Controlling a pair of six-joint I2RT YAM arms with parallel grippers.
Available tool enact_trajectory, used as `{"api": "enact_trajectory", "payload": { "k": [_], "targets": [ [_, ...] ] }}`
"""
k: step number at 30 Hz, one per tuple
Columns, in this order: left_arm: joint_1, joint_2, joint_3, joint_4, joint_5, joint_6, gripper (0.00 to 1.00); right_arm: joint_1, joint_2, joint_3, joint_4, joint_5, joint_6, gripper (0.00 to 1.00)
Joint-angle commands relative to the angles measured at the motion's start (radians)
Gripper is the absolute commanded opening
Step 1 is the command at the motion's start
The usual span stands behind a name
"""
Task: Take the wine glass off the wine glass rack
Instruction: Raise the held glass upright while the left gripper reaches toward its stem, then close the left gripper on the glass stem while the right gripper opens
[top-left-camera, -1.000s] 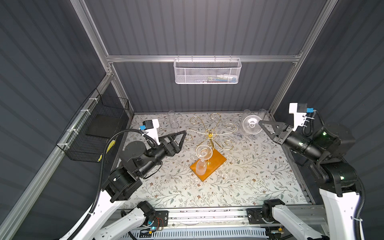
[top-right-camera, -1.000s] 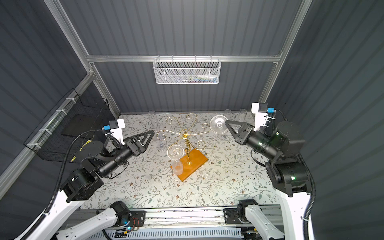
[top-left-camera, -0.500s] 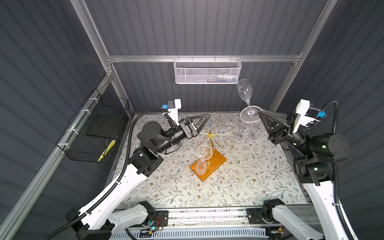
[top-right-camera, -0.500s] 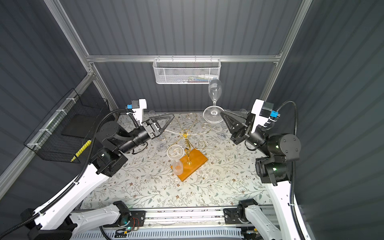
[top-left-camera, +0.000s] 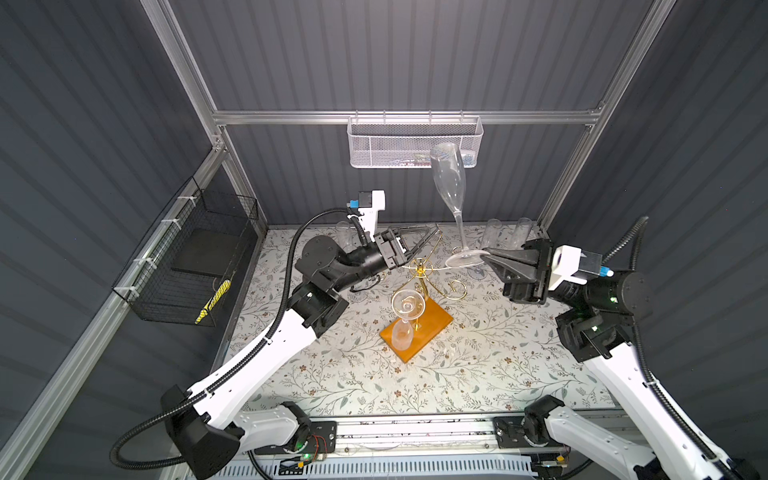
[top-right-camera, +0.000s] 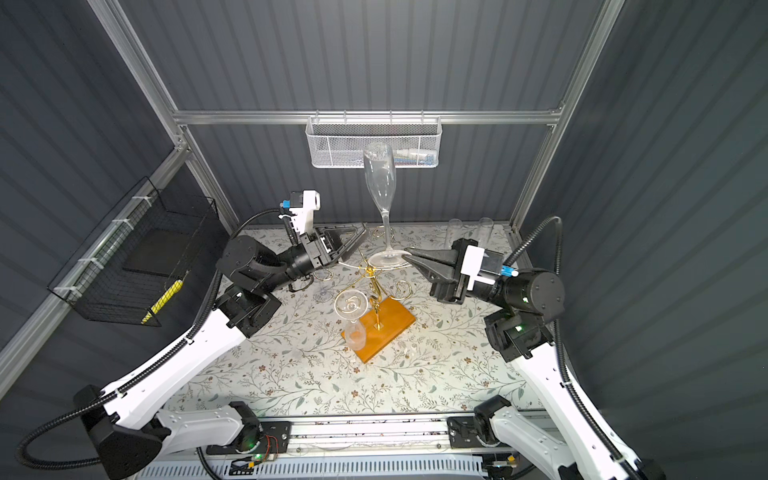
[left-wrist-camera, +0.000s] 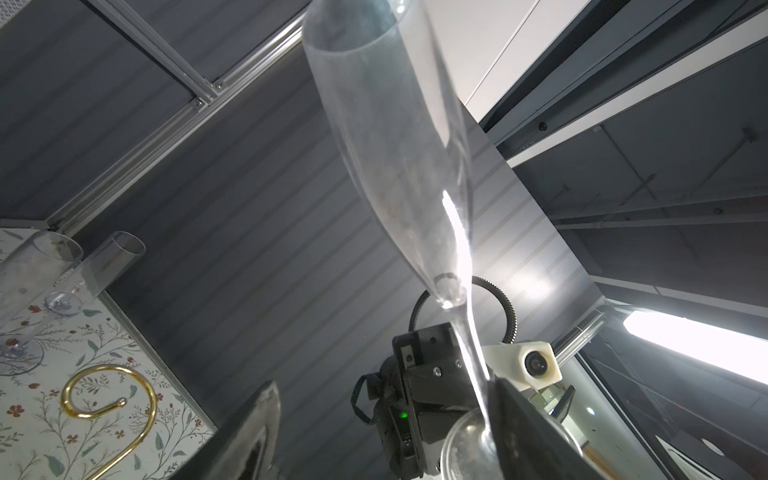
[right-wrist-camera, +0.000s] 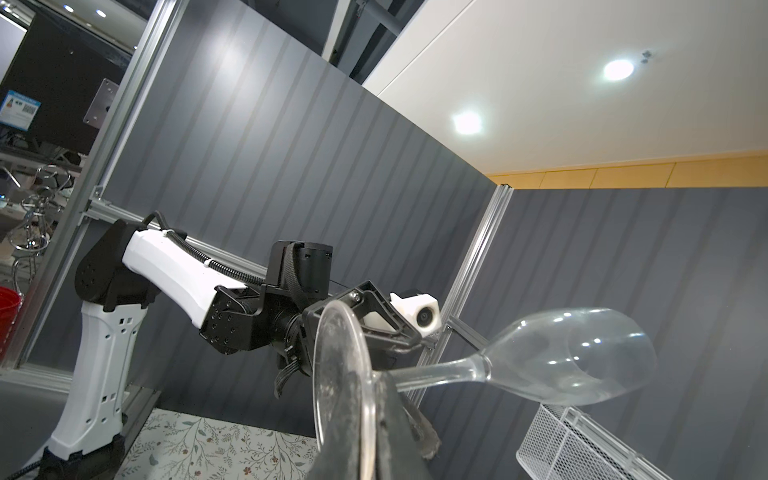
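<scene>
My right gripper (top-left-camera: 484, 259) (top-right-camera: 405, 252) (right-wrist-camera: 372, 386) is shut on the round foot of a clear, tall wine glass (top-left-camera: 449, 178) (top-right-camera: 380, 178) (right-wrist-camera: 569, 361), holding it upright high above the table. The gold wire wine glass rack (top-left-camera: 422, 266) (top-right-camera: 370, 270) stands below on its orange wooden base (top-left-camera: 434, 322). A second glass (top-left-camera: 403, 332) (top-right-camera: 355, 332) hangs upside down from one scroll arm. My left gripper (top-left-camera: 432, 235) (top-right-camera: 361, 232) (left-wrist-camera: 386, 386) is open beside the held glass (left-wrist-camera: 399, 166). In the left wrist view the stem runs close along one finger (left-wrist-camera: 523, 415); whether they touch I cannot tell.
Two upright glasses (top-left-camera: 492, 235) (left-wrist-camera: 37, 282) stand at the back right of the floral table, another (top-left-camera: 343, 230) at the back left. A white mesh basket (top-left-camera: 413, 145) hangs on the rear rail just behind the raised bowl. A black wire basket (top-left-camera: 187, 257) is on the left wall.
My right arm has brought the glass in from the right and turned it upright. My left arm has risen and reached in toward its stem, still open.
</scene>
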Motion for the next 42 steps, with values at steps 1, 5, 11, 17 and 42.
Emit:
{"api": "enact_trajectory", "payload": {
  "k": [1, 5, 11, 17, 42],
  "targets": [
    [-0.001, -0.002, 0.01, 0.089, 0.054, -0.05, 0.78, 0.043, 0.014, 0.006, 0.017, 0.004, -0.155, 0.0],
    [-0.002, -0.011, -0.02, 0.144, 0.061, -0.074, 0.76, 0.074, 0.042, 0.012, 0.009, 0.016, -0.213, 0.0],
    [-0.004, -0.017, -0.023, 0.129, 0.089, -0.071, 0.66, 0.112, 0.074, 0.023, -0.005, 0.02, -0.268, 0.0],
    [-0.005, -0.031, -0.027, 0.1, 0.097, -0.061, 0.43, 0.128, 0.077, 0.029, -0.047, 0.03, -0.327, 0.0],
    [-0.007, -0.115, -0.011, -0.041, 0.018, 0.136, 0.0, 0.154, 0.048, 0.055, -0.111, 0.273, -0.214, 0.99]
  ]
}}
